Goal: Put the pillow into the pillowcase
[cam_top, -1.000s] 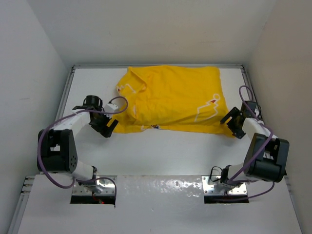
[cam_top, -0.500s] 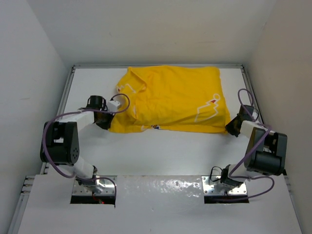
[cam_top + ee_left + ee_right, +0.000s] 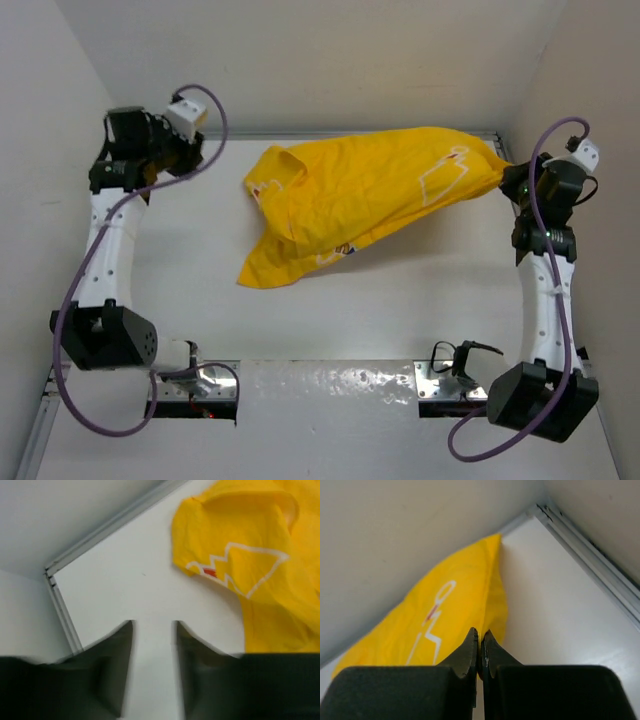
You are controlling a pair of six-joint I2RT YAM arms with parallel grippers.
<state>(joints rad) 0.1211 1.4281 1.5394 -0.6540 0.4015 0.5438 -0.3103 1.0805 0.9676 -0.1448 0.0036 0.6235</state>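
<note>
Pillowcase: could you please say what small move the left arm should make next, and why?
Probably lower the open left gripper to the pillowcase, at its loose near corner: the right gripper pinches only one end, and the rest sags.

The bright yellow thin fabric pillowcase [image 3: 270, 610] runs past the left wrist view's right edge (print creased, unreadable); the left gripper [image 3: 154, 626] shows blurred fingers [image 3: 112, 670].

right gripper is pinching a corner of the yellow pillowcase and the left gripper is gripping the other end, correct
Not quite. The left gripper is open and empty, away from the pillowcase, as the left wrist view shows. The right gripper is indeed pinching a corner of it.
</note>
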